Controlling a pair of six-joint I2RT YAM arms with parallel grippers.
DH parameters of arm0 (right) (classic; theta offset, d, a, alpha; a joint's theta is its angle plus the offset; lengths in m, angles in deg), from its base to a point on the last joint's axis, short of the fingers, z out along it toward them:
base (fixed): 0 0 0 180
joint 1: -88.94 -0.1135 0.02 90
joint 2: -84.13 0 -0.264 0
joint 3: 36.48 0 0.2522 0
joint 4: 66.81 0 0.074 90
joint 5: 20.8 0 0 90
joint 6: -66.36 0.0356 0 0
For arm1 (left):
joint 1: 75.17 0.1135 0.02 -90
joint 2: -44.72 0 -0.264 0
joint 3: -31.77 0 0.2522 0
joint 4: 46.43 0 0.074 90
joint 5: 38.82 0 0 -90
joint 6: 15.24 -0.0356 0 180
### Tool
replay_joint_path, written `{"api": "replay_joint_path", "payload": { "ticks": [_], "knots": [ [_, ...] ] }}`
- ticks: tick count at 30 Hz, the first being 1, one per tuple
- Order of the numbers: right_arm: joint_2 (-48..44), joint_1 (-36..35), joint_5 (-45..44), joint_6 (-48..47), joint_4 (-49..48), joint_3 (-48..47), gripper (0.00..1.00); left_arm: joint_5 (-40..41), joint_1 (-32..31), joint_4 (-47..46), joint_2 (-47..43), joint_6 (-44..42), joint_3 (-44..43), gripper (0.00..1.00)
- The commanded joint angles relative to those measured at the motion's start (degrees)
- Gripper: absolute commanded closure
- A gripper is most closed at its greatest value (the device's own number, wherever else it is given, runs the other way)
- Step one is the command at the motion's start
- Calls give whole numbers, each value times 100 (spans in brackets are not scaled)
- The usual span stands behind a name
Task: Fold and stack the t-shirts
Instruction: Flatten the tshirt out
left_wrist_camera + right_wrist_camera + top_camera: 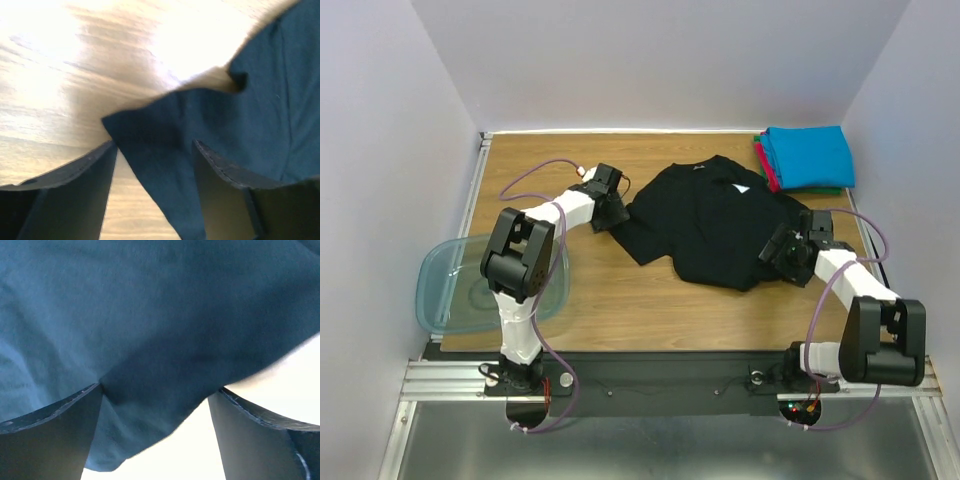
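Wood-grain table (620, 300) is carrying everything we are looking at: the black t-shirt (710, 225) is lying rumpled across its middle, the plastic tub (445, 295) is sitting at the near left edge, and the folded shirts (808, 157), blue on top of red-pink and green, are resting in the far right corner. We are seeing the left gripper (618, 213) straddling the black shirt's left corner and the right gripper (772, 246) straddling its near right edge, both with fingers spread wide and the cloth between them unpinched.

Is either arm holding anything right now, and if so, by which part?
Nothing is clamped yet. The left gripper straddles a corner of the black t-shirt and the right gripper straddles its edge, both with jaws open.
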Motion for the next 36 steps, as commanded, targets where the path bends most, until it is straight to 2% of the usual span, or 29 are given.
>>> {"api": "replay_joint_path", "payload": {
  "ticks": [1,2,3,4,6,9,10,11,13,15,16,18,20,21,24,25,27,28,31,36],
  "knots": [
    [464,-103,8,-5,-751,-353,11,92,25,110,246,15,-115,52],
    [561,-147,17,4,-821,-405,12,75,25,101,307,15,-115,65],
    [658,-191,-1,-5,-970,-536,14,31,25,101,334,7,-142,85],
    [789,-331,-18,-5,-1041,-607,18,13,25,93,343,-37,-133,100],
    [1150,-516,-97,-58,-1112,-957,23,65,25,49,247,-64,-20,100],
    [1606,-982,-246,-172,-1121,-1397,42,311,25,-47,-218,-55,497,100],
    [1695,-1183,-299,-198,-1138,-1712,54,382,25,-74,-367,15,674,100],
    [1827,-1280,-422,-207,-1165,-1872,58,434,25,-170,-691,50,884,100],
    [2492,-1430,-606,-304,-1156,-2495,74,391,-53,-328,-1174,164,1700,100],
    [2653,-1457,-564,-348,-1165,-2944,78,382,-106,-381,-1466,269,2052,100],
    [3020,-1509,-563,-357,-1165,-3155,86,382,-246,-391,-1615,314,2186,100],
    [3382,-1624,-590,-488,-1139,-3875,89,356,-422,-408,-2002,507,2519,100],
    [3900,-1843,-633,-873,-947,-4680,88,277,-677,-417,-2370,656,2731,100],
    [4076,-1974,-625,-1032,-771,-4982,81,242,-730,-408,-2494,692,2776,100],
    [4394,-2107,-564,-1490,-164,-5714,73,224,-827,-400,-3022,788,2934,100],
    [4316,-2151,-529,-1569,-154,-5680,60,233,-828,-400,-3162,841,2978,100],
    [3870,-2152,-502,-1622,-172,-5496,44,294,-836,-408,-3574,868,3057,100],
    [3702,-2152,-554,-1648,-180,-5286,32,320,-845,-417,-3698,859,3075,100],
    [3016,-2152,-888,-1500,-181,-4794,22,417,-845,-400,-4086,841,3119,100],
    [2172,-2134,-1538,-859,-181,-3756,17,400,-845,-373,-4376,824,3145,100]
  ]
}}
